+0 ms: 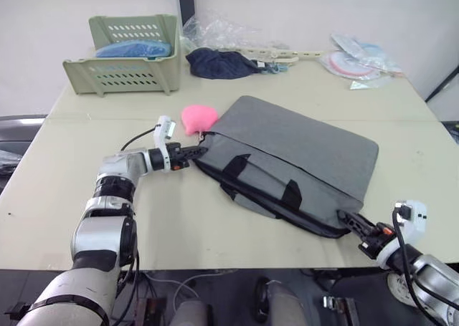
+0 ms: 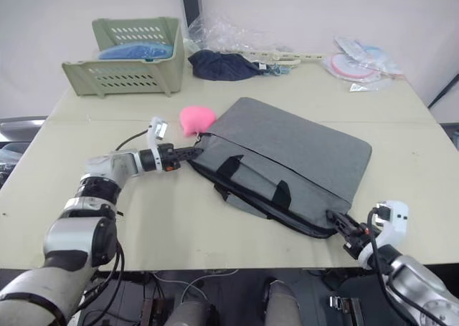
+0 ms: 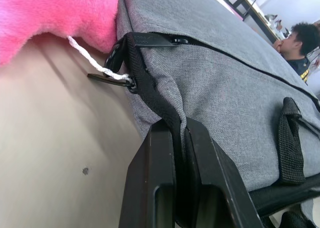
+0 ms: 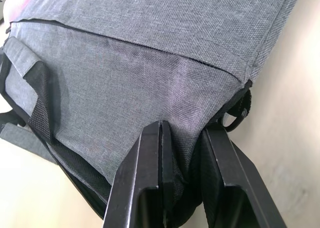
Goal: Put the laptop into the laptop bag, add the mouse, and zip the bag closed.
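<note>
left gripper (image 1: 199,152) pinching laptop bag (image 1: 301,154) corner, frame centre | right gripper (image 1: 346,218) clamped on lower-right corner | keep both corners taut before zipping

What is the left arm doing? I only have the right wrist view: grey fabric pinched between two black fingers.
Observer: The left gripper is shut on the black trim at the opposite corner of the laptop bag.
Operator: Anything beside that corner?
Observer: A fuzzy pink lump lies against the bag there.
Operator: What else is on the table?
Observer: A green basket and a dark navy cloth bundle sit near the far edge.
</note>
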`<state>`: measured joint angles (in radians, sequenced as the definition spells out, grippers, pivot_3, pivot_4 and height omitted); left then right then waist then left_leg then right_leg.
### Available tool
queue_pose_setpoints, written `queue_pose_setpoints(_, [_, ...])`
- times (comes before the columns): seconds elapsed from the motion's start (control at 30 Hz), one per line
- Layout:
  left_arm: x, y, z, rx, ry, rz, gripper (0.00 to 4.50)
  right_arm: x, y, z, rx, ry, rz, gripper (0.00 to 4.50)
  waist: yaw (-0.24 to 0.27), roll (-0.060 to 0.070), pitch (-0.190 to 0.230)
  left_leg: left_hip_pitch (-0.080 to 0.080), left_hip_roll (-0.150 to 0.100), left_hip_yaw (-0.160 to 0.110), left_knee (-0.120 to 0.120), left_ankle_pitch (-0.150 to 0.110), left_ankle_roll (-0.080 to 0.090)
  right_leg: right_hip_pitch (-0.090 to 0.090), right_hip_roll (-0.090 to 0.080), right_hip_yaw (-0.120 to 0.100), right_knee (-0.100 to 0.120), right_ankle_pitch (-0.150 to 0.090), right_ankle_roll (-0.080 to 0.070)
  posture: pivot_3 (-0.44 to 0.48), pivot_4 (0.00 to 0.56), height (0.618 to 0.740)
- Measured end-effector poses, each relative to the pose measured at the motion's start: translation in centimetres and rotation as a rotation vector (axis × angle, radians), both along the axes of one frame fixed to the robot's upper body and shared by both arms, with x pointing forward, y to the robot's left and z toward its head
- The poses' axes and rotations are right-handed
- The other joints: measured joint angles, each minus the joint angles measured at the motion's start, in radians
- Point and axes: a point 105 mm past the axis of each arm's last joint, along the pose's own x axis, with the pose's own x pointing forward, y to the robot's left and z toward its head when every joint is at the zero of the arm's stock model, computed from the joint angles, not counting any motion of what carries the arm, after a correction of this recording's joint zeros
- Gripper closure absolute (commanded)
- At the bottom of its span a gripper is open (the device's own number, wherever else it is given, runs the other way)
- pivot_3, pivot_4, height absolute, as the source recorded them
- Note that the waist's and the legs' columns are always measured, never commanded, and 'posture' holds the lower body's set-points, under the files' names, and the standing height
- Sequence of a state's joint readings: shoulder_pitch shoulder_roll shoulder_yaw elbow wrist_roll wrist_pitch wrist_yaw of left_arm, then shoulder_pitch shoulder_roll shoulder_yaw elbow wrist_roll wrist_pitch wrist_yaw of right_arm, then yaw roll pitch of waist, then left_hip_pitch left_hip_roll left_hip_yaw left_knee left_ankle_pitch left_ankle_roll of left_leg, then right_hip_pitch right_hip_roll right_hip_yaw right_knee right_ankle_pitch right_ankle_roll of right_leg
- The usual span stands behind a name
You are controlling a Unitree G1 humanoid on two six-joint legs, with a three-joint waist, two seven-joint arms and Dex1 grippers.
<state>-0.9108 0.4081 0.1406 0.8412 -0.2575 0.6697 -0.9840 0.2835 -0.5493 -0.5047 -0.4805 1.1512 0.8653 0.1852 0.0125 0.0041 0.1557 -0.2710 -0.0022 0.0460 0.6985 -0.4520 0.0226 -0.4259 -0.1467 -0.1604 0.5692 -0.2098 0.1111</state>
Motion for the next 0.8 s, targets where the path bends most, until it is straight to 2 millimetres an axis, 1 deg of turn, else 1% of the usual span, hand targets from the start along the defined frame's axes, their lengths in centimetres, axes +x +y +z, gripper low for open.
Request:
queue_pose_setpoints(0.07, [-0.5,0.3,0.0,0.004,0.002,0.006,4.5,0.5,-0.1,0.1,-0.019,0.0,0.017,3.63,-0.004,0.001,0.0,0.0,0.001,0.0,-0.001,0.0,0.0,0.0,0.0,0.0,0.0,0.0,0.0,0.0,0.15,0.74])
queue_pose_setpoints(0.17, [-2.3,1.3,-0.1,0.027,0.016,0.035,4.5,1.8,0.0,0.7,-0.038,-0.015,0.057,3.63,-0.016,0.001,-0.001,0.001,0.002,-0.002,-0.001,-0.001,-0.001,0.0,0.001,0.001,0.0,0.0,0.0,0.0,0.15,0.74])
queue_pose_setpoints(0.23, [-3.1,1.6,-0.1,0.036,0.025,0.043,4.5,2.3,-0.1,0.8,-0.055,-0.017,0.074,3.63,-0.018,0.001,-0.001,0.002,0.002,-0.005,-0.001,-0.001,-0.002,0.0,0.001,0.002,0.0,0.0,0.0,0.0,0.15,0.74])
queue_pose_setpoints(0.27, [-4.0,1.9,-0.2,0.045,0.034,0.056,4.5,2.9,-0.1,1.0,-0.071,-0.02,0.094,3.63,-0.021,0.002,0.0,0.003,0.003,-0.005,-0.001,-0.001,-0.002,0.0,0.002,0.002,0.0,0.0,0.0,0.0,0.15,0.74])
queue_pose_setpoints(0.4, [-5.8,2.3,-0.3,0.07,0.057,0.08,4.5,4.2,-0.1,1.4,-0.109,-0.029,0.131,3.63,-0.017,0.003,0.0,0.003,0.003,-0.006,-0.001,-0.002,-0.003,0.0,0.002,0.002,0.0,0.0,0.0,0.0,0.15,0.74])
queue_pose_setpoints(0.47, [-6.2,2.3,-0.2,0.076,0.06,0.086,4.5,4.5,-0.2,1.5,-0.118,-0.032,0.137,3.63,-0.016,0.004,0.0,0.002,0.003,-0.006,-0.001,-0.002,-0.003,0.0,0.002,0.002,0.0,0.0,0.0,0.0,0.15,0.74])
queue_pose_setpoints(0.6, [-7.1,2.8,-0.1,0.082,0.072,0.119,4.5,5.6,0.3,1.9,-0.139,-0.046,0.168,3.63,-0.025,0.005,0.001,0.003,0.004,-0.006,-0.001,-0.002,-0.004,0.0,0.003,0.003,0.0,0.0,0.0,0.0,0.15,0.74])
queue_pose_setpoints(0.8, [-8.6,4.1,0.3,0.096,0.082,0.211,4.5,8.4,1.7,2.9,-0.183,-0.076,0.231,3.63,-0.041,0.011,0.004,0.002,0.008,-0.005,-0.001,-0.004,-0.007,-0.001,0.008,0.003,0.0,-0.001,-0.001,0.0,0.15,0.74])
